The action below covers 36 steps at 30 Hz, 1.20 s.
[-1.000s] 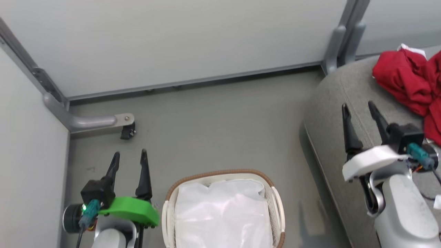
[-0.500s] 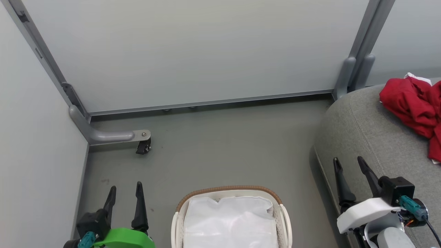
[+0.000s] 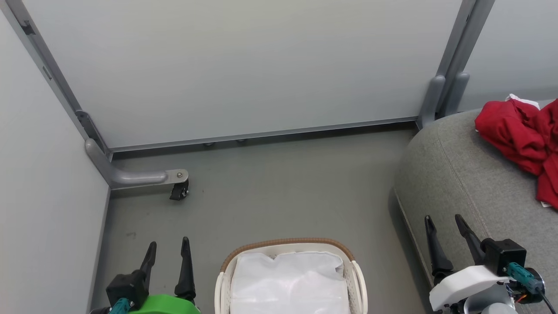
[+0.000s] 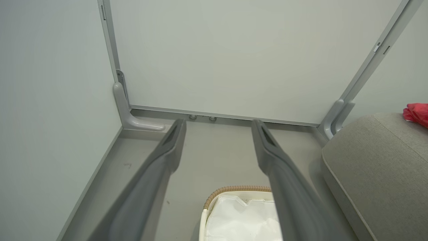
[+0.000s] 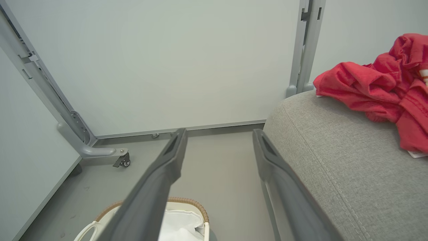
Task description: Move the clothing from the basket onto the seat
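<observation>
Clothing (image 3: 518, 131) lies in a crumpled red heap on the seat (image 3: 462, 183), far right of the basket (image 3: 287, 241) and well apart from it. In the head view the basket holds its white liner (image 3: 287, 283), with no red fabric visible on what shows of it. The left gripper (image 3: 168, 242) hangs just left of the basket, its 2 fingers spread with nothing between them. The right gripper (image 3: 444, 218) hangs right of the basket, over the seat's near edge, fingers likewise apart and bare.

The left wrist view adds the basket's brown rim (image 4: 234, 189) low between that gripper's (image 4: 219, 124) fingers, and a small red corner of the clothing (image 4: 416, 113) at the far right atop the seat (image 4: 374, 160). The right wrist view gives the closest look at the clothing (image 5: 367, 90): folds, and a white label (image 5: 416, 154) at its lower edge. There the gripper (image 5: 219, 131) points across the grey floor (image 5: 217, 167) beyond the basket (image 5: 187, 201), toward the foot of the white wall panel.
</observation>
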Motion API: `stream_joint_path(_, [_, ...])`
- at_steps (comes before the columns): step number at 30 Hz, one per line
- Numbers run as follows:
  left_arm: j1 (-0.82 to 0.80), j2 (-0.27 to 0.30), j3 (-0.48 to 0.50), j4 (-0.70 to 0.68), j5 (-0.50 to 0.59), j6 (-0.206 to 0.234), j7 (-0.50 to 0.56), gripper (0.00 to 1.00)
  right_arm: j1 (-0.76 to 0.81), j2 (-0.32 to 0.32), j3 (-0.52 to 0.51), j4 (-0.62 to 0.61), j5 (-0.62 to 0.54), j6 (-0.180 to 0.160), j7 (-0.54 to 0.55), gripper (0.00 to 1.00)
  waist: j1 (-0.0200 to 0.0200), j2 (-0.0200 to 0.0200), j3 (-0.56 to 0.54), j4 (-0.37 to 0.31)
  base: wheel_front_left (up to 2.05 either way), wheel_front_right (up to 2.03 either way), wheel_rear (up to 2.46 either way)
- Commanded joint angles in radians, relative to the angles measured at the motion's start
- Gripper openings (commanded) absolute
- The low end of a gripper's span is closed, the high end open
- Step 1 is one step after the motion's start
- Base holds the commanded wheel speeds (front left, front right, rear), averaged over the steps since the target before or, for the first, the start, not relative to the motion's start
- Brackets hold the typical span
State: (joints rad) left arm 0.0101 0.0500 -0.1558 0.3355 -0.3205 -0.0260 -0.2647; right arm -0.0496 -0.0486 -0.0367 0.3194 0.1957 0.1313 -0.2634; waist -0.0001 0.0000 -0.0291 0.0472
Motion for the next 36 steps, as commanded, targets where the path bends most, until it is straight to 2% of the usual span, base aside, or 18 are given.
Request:
stream_joint_path(1, [0.006, 0.001, 0.002, 0.002, -0.001, 0.003, 0.001, 1.0, 0.01, -0.004, 0.0, 0.002, -0.004, -0.001, -0.002, 1.0, 0.0001, 0.0, 0.001, -0.001, 0.0, 0.0, 0.0])
stream_joint_path(8, [0.005, 0.001, 0.0, 0.011, -0.018, -0.004, 0.001, 1.0, 0.008, -0.004, 0.004, 0.009, 0.007, -0.001, -0.002, 1.0, 0.0001, 0.0, 0.004, -0.003, 0.0, 0.0, 0.0])
stream_joint_path(9, [0.0, 0.0, -0.002, 0.01, -0.014, -0.001, 0.0, 0.0, 0.0, 0.0, 0.005, 0.007, 0.006, 0.0, 0.0, 0.0, 0.0001, 0.0, 0.004, -0.003, 0.0, 0.0, 0.0])
stream_joint_path(13, [0.002, 0.0, -0.003, 0.038, -0.027, -0.001, 0.004, 0.0, 0.003, 0.008, 0.003, 0.037, 0.019, 0.0, 0.006, 0.0, 0.0001, 0.0, 0.004, -0.004, 0.0, 0.0, 0.0])
stream_joint_path(36, [-0.037, 0.0, 0.077, -0.001, -0.393, -0.032, 0.113, 0.0, -0.016, 0.004, -0.02, 0.0, 0.424, 0.0, 0.113, 0.0, 0.0001, 0.0, 0.009, -0.012, 0.0, 0.0, 0.0])
